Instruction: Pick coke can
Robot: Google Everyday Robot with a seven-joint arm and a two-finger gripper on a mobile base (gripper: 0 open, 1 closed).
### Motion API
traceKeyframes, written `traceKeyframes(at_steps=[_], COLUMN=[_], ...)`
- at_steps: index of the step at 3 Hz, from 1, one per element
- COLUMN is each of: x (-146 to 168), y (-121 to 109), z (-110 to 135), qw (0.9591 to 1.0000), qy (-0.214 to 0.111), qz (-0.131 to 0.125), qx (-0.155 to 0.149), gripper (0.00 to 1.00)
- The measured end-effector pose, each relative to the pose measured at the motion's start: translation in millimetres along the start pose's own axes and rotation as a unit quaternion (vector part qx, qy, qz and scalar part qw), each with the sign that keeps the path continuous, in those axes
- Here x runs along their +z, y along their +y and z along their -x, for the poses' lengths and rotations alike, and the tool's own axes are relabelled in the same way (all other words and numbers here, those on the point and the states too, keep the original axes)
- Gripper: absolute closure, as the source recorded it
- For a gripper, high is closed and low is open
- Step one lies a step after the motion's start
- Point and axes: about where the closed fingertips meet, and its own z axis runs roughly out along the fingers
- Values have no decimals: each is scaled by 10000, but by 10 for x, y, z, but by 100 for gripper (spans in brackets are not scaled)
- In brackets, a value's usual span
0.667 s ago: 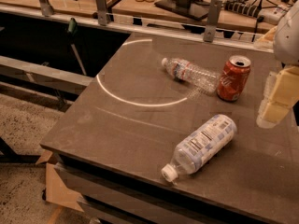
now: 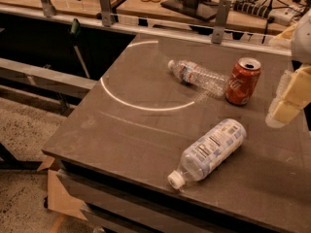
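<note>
The coke can (image 2: 243, 81) is red with white script and a silver top. It stands upright on the dark table (image 2: 146, 130), at the back right. My gripper (image 2: 288, 97) hangs at the right edge of the view, to the right of the can and slightly nearer, apart from it. A clear plastic water bottle (image 2: 198, 75) lies on its side just left of the can, its base close to or touching the can.
A second water bottle (image 2: 209, 151) with a white label lies on its side at the front of the table, cap toward the front edge. A white arc (image 2: 141, 106) is marked on the tabletop. A rail with metal posts (image 2: 219, 13) runs behind the table.
</note>
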Motion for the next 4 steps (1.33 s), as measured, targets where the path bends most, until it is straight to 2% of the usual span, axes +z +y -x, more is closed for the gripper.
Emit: traceKeyframes(at_steps=[1,2,3,4], x=[-39,-6,201,570], y=[-298,-607,-927,-1106], z=[-201,-305,-307,-328], qw=[9928,9757,9566,9368], qy=[-924,-1788,-2550,-3141], qz=[-389,-642,-590,-302], qx=[662,1095,1278,1514], gripper=[0,0,0,0])
